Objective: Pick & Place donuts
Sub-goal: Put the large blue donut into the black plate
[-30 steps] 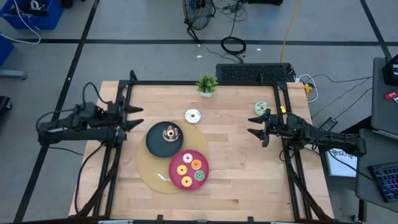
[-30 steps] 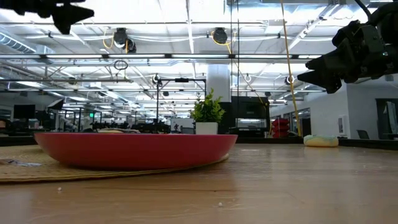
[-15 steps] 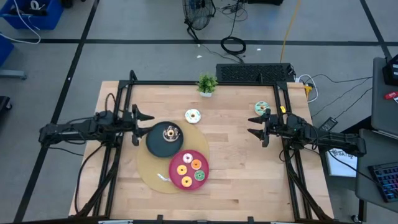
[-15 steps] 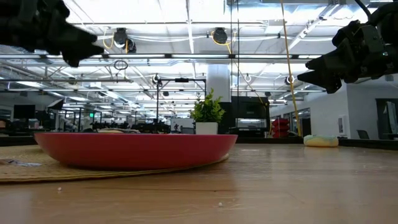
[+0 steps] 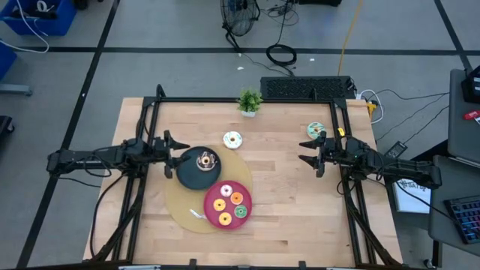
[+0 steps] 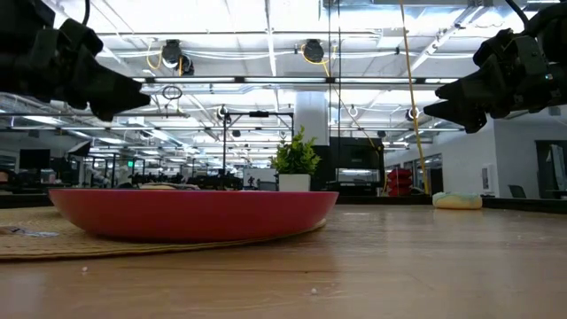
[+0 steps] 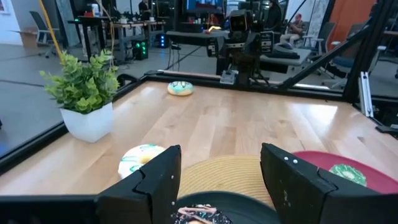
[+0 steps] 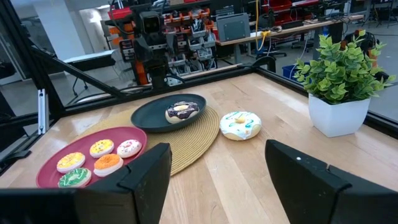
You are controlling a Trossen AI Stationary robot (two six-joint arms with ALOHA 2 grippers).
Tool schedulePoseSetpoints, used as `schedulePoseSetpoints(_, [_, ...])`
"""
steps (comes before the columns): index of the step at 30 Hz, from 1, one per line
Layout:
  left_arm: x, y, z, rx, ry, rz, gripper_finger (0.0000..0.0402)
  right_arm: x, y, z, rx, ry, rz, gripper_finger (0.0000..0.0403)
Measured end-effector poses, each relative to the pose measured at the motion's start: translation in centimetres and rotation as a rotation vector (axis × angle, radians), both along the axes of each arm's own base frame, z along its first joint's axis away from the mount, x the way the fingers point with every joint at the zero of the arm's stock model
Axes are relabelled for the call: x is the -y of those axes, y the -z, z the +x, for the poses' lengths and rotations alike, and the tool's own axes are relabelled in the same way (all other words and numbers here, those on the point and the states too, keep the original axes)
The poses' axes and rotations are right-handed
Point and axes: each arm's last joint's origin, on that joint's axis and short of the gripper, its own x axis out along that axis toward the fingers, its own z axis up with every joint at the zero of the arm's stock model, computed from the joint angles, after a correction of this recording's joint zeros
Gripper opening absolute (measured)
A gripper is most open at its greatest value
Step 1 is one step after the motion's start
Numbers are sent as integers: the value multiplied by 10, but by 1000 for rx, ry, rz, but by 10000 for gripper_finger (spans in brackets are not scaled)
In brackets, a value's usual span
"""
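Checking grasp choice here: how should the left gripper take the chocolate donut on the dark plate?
Probably from straight above, the fingers pinching opposite sides of the ring. The chocolate donut lies flat on the dark plate, so its rim blocks a low sideways approach. The left gripper is open beside it.

Change logged: my left gripper has advanced from the table's left edge toward the dark plate, and I now read it just beside the plate's left rim, fingers spread.

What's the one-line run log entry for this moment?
left gripper: open, beside dark plate | right gripper: open, waiting at table's right | chocolate donut: on dark plate | pink plate: five donuts
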Motion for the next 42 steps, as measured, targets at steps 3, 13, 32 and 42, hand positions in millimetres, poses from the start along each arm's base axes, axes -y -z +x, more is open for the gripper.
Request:
schedulePoseSetpoints(3, [0,0,0,0,-2,0,219,0,0,0,0,0,0,247])
schedulePoseSetpoints(13, [1,1,0,-8,45,0,214,0,0,0,0,0,0,247])
schedulePoseSetpoints(32, [-1,3,0,-34,-25,51,214,0,0,0,0,0,0,247])
schedulePoseSetpoints(42, [-2,8,-1,-96,-70,86,214,0,0,0,0,0,0,247])
